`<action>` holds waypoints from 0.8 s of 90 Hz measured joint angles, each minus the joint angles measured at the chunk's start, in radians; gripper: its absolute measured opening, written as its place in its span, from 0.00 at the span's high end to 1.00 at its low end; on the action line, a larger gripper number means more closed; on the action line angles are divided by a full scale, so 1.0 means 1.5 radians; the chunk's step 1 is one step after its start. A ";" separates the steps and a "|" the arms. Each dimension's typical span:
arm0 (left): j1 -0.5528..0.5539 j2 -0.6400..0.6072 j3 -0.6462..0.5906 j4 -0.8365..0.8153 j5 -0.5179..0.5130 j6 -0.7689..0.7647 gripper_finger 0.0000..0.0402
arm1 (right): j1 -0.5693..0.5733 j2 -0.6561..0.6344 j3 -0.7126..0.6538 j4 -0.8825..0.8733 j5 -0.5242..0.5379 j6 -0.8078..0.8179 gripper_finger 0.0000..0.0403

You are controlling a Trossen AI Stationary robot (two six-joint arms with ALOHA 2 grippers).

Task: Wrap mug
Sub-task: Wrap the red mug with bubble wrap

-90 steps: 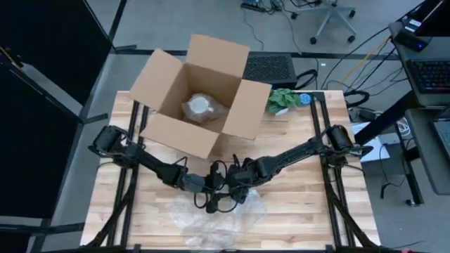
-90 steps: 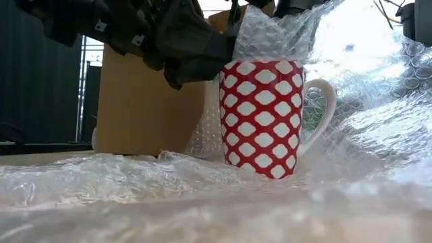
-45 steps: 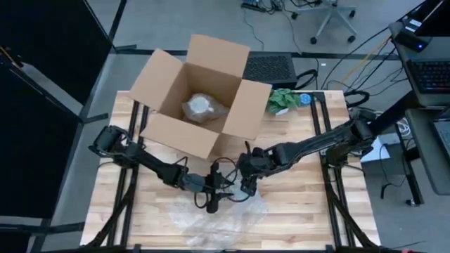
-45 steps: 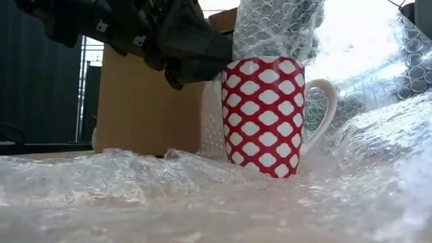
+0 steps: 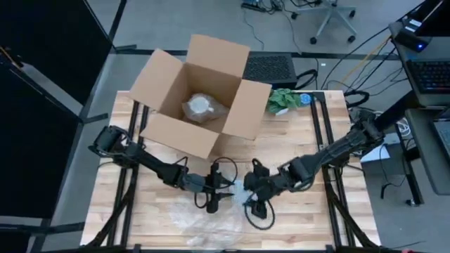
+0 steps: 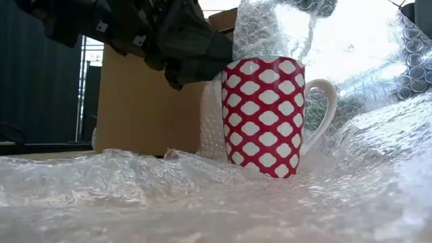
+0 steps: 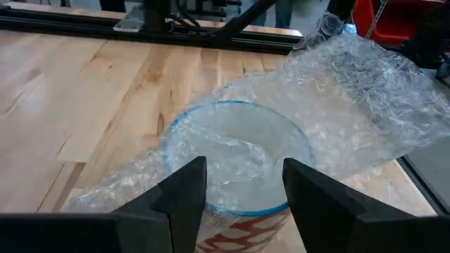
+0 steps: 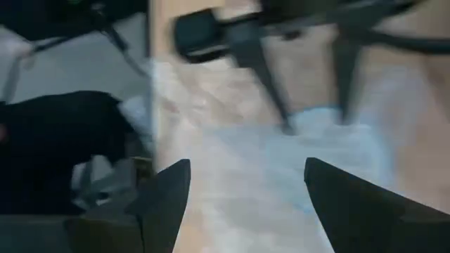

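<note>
**Mug on wrap, both grippers at it**

Table (image 5: 295,140): wood slats, open box (image 5: 200,95) at the far side with a wrapped bundle (image 5: 200,107) inside. Green item (image 5: 283,99) sits near the box's right flap.

Wrap (image 6: 202,196): clear bubble sheet spread over the near-centre table, one edge lifted behind and over the mug's mouth.

Mug (image 6: 264,118): red with white diamonds, upright on the wrap, handle toward the right in the low view. From the left wrist its rim (image 7: 235,158) is covered by film.

Left gripper (image 7: 239,186): just over the mug, fingers spread apart, nothing pinched.

Right gripper (image 8: 246,190): just right of the mug over the wrap, fingers parted, holding nothing visible.
</note>
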 joint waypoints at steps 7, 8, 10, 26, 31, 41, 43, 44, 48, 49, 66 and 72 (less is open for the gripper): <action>0.000 0.000 0.000 0.000 0.000 0.000 0.55 | 0.021 -0.005 0.000 0.021 -0.017 0.043 0.34; 0.000 0.000 0.000 0.000 0.000 0.000 0.55 | 0.025 -0.006 0.000 0.026 -0.017 0.049 0.34; 0.000 0.000 0.000 0.000 0.000 0.000 0.55 | 0.031 -0.006 0.000 0.037 -0.016 0.062 0.34; 0.000 0.000 0.000 0.000 0.000 0.000 0.55 | 0.081 0.021 0.002 0.184 0.011 0.076 0.34; 0.000 0.000 0.000 0.000 0.000 0.000 0.55 | 0.090 0.046 0.002 0.206 0.014 0.061 0.34; 0.000 0.000 0.000 0.000 0.000 0.000 0.55 | 0.092 0.096 0.001 0.207 0.022 0.048 0.34; 0.000 0.000 0.000 0.000 0.000 0.000 0.55 | 0.090 0.103 0.001 0.203 0.023 0.047 0.34; 0.000 0.000 0.000 0.000 0.000 0.000 0.55 | 0.089 0.106 0.001 0.200 0.024 0.046 0.34; 0.000 0.000 0.000 0.000 0.000 0.000 0.55 | 0.083 0.118 0.001 0.188 0.025 0.044 0.34; 0.000 0.000 0.000 0.000 0.000 0.000 0.55 | 0.081 0.120 0.001 0.186 0.026 0.043 0.34; 0.000 0.000 0.000 0.000 0.000 -0.001 0.55 | 0.047 0.110 0.000 0.139 0.028 0.028 0.34; 0.000 0.000 0.000 0.000 0.000 -0.001 0.55 | 0.039 0.097 0.000 0.152 0.023 0.021 0.34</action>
